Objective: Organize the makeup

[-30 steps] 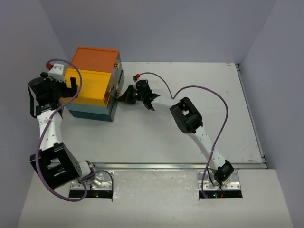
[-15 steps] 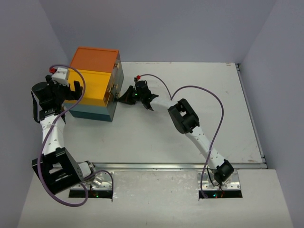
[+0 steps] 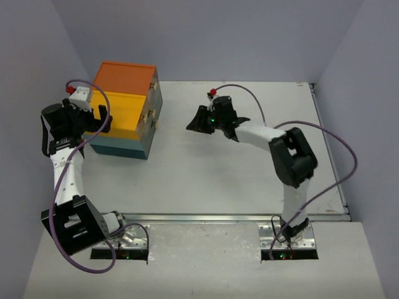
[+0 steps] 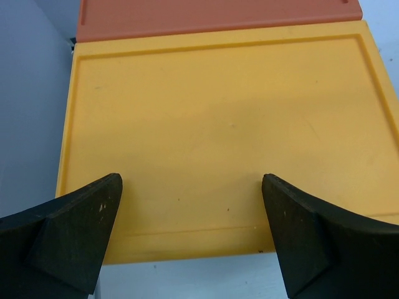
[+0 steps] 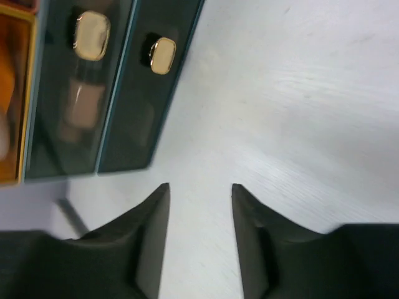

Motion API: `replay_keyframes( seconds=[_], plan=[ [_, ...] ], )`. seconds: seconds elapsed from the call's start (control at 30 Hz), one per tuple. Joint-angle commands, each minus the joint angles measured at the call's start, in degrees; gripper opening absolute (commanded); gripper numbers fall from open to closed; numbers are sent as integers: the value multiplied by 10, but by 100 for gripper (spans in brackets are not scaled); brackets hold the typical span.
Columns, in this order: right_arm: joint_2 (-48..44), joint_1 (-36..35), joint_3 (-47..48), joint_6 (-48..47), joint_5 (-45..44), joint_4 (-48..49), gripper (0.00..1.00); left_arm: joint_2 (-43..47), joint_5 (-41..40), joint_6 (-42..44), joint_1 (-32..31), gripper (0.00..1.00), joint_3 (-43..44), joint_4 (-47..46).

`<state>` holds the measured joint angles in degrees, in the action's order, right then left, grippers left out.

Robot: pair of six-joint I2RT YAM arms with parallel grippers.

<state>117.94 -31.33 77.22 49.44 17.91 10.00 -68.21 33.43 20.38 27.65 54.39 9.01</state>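
Far left on your white table (image 3: 249,174) stands a stepped drawer box (image 3: 124,118), near the pale left wall (image 3: 37,62). It is orange at the top, yellow in the middle and teal at the base. On its right face you see two dark teal drawer fronts side by side, one with a gold knob (image 5: 92,34) and the other with a second gold knob (image 5: 163,55). Close up, the yellow tier (image 4: 218,143) shows you a flat top with a raised rim. The orange tier (image 4: 218,12) sits just beyond it.

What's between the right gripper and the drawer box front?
Nothing: only bare table between the right gripper and the drawer box, as the top external view shows; the right wrist view shows the same gap.
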Motion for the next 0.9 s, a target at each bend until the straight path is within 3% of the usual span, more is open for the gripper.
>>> replay_keyframes(
  seconds=[0.0, 0.03, 0.07, 0.13, 0.2, 0.37, 0.47, 0.5, 0.6, 0.87],
  plan=[
    [-255, 28, -133, -173, -115, -141, 63, 32, -22, 14, -8, 95, 27, 149],
    [-340, 33, -188, -180, -195, -171, 88, 43, -26, 14, -8, 95, 32, 158],
    [-378, 34, -234, -178, -239, -214, 98, 63, -31, 15, -8, 96, 38, 163],
    [-503, 41, -287, -168, -337, -253, 99, 87, -36, 18, -8, 97, 41, 182],
    [-622, 50, -367, -167, -362, -282, 99, 134, -47, 23, -8, 97, 36, 208],
    [-789, 53, -452, -152, -398, -354, 99, 225, -90, 44, -7, 98, -15, 278],
    [-846, 52, -475, -139, -395, -392, 99, 298, -127, 79, -3, 99, -62, 291],
    [-859, 52, -489, -130, -394, -396, 99, 319, -188, 74, -3, 100, -76, 275],
    [-901, 52, -515, -107, -388, -407, 99, 372, -219, 102, -3, 100, -107, 295],
    [-957, 52, -554, -73, -370, -417, 99, 386, -287, 117, -3, 100, -206, 285]
  ],
)
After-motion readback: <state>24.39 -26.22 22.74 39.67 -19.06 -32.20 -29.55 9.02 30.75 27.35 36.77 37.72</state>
